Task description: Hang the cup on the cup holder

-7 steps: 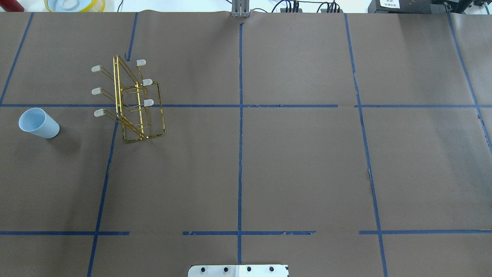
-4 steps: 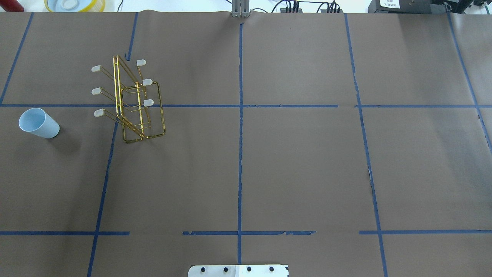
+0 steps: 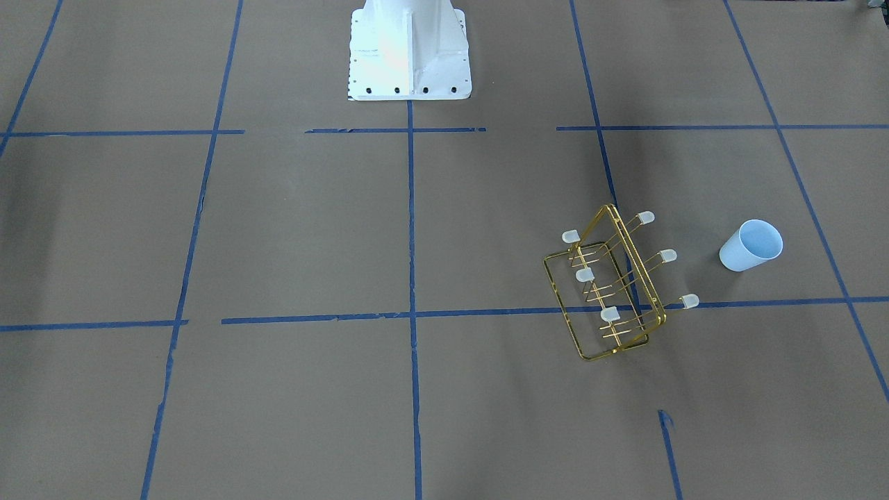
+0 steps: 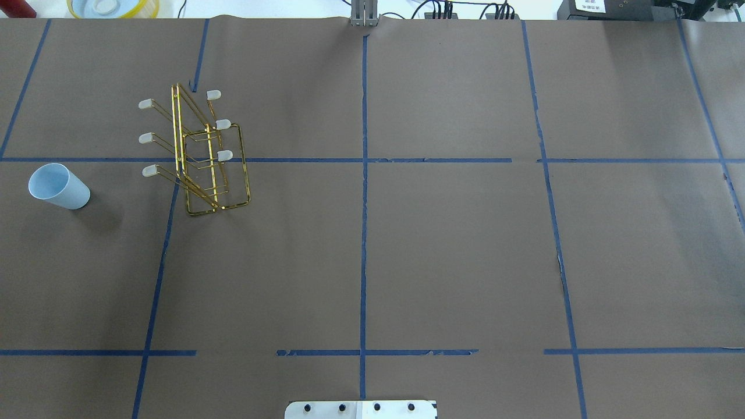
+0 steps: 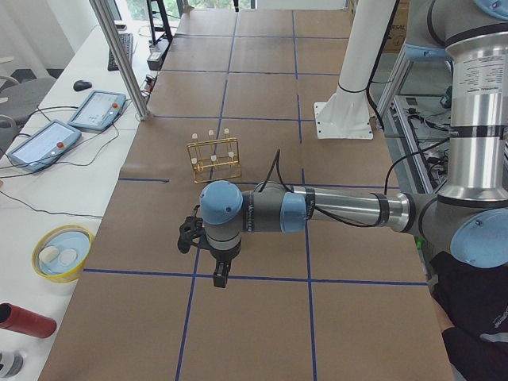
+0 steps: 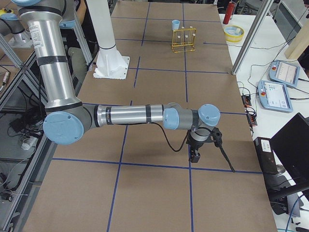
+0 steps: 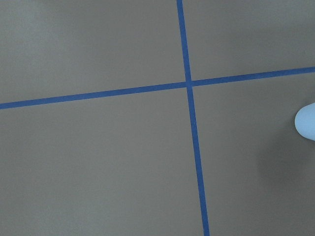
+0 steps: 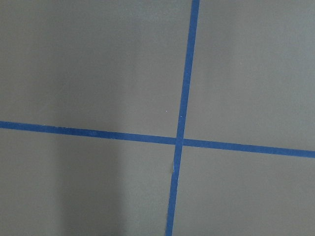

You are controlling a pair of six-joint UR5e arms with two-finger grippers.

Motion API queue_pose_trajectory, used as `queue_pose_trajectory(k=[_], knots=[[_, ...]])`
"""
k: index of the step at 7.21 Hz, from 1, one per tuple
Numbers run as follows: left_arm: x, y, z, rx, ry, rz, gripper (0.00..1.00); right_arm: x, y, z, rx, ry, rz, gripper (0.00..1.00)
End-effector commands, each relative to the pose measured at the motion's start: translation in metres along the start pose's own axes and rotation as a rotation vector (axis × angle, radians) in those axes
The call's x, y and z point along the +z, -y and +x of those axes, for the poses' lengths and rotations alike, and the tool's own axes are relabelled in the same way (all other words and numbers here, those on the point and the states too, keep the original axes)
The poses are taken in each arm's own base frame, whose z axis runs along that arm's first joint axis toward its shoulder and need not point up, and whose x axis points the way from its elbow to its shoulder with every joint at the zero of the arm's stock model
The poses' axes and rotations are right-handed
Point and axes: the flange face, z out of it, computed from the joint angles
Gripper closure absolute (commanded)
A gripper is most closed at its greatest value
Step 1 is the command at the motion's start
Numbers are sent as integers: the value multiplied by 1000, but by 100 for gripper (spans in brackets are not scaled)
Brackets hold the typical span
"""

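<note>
Overhead exterior: a table (image 4: 454,244) papered brown and gridded with blue tape (image 4: 364,233). The cup (image 4: 58,186) stands mouth-up by the left edge, apart from the cup holder (image 4: 204,157). In the side views the left gripper (image 5: 220,276) and right gripper (image 6: 195,155) hang above the paper, and I cannot tell how their jaws stand. Control tablets (image 5: 48,143) lie on a white bench.

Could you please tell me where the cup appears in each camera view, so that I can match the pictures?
Front-facing: cup right of centre, just right of the cup holder.
Overhead: cup at far left, left of the cup holder.
Exterior left: not visible; perhaps behind the left arm.
Exterior right: cup at top centre, beyond the cup holder.
Left wrist: pale sliver at right edge, probably the cup.
Right wrist: not in it.
Shared landmark: the cup holder.
</note>
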Motion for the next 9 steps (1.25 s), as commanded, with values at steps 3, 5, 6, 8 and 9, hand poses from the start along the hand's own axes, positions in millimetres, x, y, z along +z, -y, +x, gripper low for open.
queue_pose_trajectory(k=[3,5,6,8,9], knots=[[-28,31,25,23,-10,177,0,0,0,0,0,0,0,0],[-28,50,63,-12,-34,265,0,0,0,0,0,0,0,0],[-25,61,97,-8,-48,276,0,-1,1,0,-1,0,1,0],[-20,81,184,4,-27,365,0,0,0,0,0,0,0,0],[-8,88,215,-23,-29,436,0,0,0,0,0,0,0,0]])
